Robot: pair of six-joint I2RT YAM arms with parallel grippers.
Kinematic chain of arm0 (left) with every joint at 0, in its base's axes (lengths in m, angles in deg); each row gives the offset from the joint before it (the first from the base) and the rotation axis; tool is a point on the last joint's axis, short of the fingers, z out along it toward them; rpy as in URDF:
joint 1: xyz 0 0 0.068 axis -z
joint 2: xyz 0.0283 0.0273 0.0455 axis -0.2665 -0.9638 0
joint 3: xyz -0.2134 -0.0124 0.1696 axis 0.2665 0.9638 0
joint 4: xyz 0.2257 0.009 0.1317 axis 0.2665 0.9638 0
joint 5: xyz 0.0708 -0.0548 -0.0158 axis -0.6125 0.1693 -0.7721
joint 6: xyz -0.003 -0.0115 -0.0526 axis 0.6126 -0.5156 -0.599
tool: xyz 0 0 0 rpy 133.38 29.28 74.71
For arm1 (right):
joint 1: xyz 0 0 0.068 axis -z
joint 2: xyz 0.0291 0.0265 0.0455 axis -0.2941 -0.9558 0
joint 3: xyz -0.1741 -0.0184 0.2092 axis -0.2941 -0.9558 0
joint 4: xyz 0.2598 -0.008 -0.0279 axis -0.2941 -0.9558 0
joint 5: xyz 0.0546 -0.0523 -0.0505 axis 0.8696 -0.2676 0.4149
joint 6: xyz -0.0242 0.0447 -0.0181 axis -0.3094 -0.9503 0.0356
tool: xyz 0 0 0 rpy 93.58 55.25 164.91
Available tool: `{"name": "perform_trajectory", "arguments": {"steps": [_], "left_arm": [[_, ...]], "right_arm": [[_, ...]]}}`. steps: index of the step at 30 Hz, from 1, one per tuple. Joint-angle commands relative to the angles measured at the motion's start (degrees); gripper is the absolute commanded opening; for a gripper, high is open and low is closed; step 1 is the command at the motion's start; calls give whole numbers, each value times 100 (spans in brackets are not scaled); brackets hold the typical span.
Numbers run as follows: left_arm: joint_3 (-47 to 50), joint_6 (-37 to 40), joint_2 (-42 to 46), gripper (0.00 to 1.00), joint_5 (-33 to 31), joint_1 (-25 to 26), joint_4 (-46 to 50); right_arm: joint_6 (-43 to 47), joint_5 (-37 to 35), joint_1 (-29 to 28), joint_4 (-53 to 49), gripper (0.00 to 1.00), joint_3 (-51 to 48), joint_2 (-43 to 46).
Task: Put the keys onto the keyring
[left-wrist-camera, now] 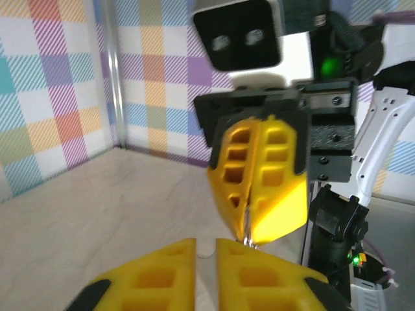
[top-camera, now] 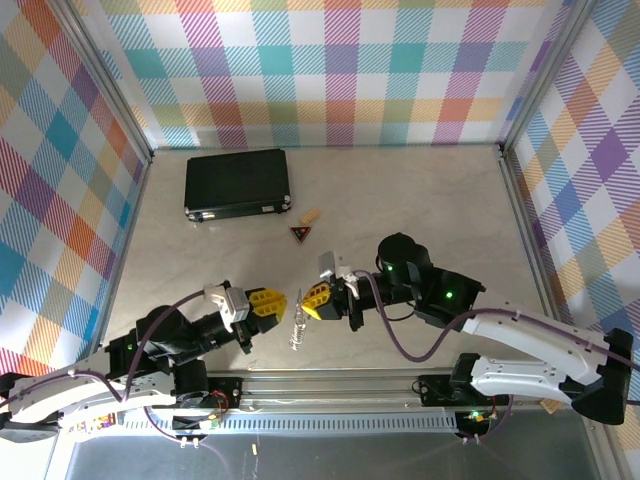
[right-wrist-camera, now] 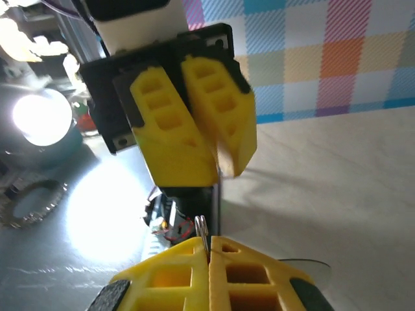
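My right gripper [top-camera: 308, 300] is shut on the keyring [right-wrist-camera: 201, 228], a thin double wire loop sticking up edge-on from between its yellow fingertips [right-wrist-camera: 188, 249]. In the left wrist view a glint of that metal [left-wrist-camera: 247, 225] shows at the tip of the right gripper [left-wrist-camera: 249, 234]. My left gripper [top-camera: 281, 301] faces it tip to tip, a finger's width away. It stands slightly open [left-wrist-camera: 206, 246], with bare table showing through the narrow gap. The keys [top-camera: 296, 332], a pale silver bunch, sit just below and between the two grippers. They hang from the ring.
A black flat case [top-camera: 237, 183] lies at the back left. A dark-red triangular trinket [top-camera: 300, 234] with a tan piece [top-camera: 311, 215] sits mid-table behind the grippers. A metal rail [top-camera: 330, 385] runs along the near edge. Checkered walls enclose three sides.
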Motion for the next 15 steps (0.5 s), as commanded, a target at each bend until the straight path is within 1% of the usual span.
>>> {"name": "perform_trajectory", "arguments": {"steps": [1, 2, 3, 7, 11, 15], "left_arm": [[-558, 3, -161, 36, -324, 11, 1027], [-708, -2, -309, 40, -305, 11, 1278], [-838, 2, -470, 42, -272, 9, 1461], [-1160, 58, -1027, 43, -145, 11, 1795], [-1228, 229, -1340, 43, 44, 9, 1666], [-1101, 356, -1321, 43, 199, 5, 1369]], "right_arm": [[1436, -840, -249, -1275, 0, 631, 34], [1659, -1051, -308, -1557, 0, 772, -51], [1835, -1242, -379, -1762, 0, 909, -124], [2252, -1689, -488, -2249, 0, 1281, -322], [2470, -1858, -515, -2642, 0, 1652, -494], [2565, -1986, -525, -2938, 0, 1899, -658]]}}
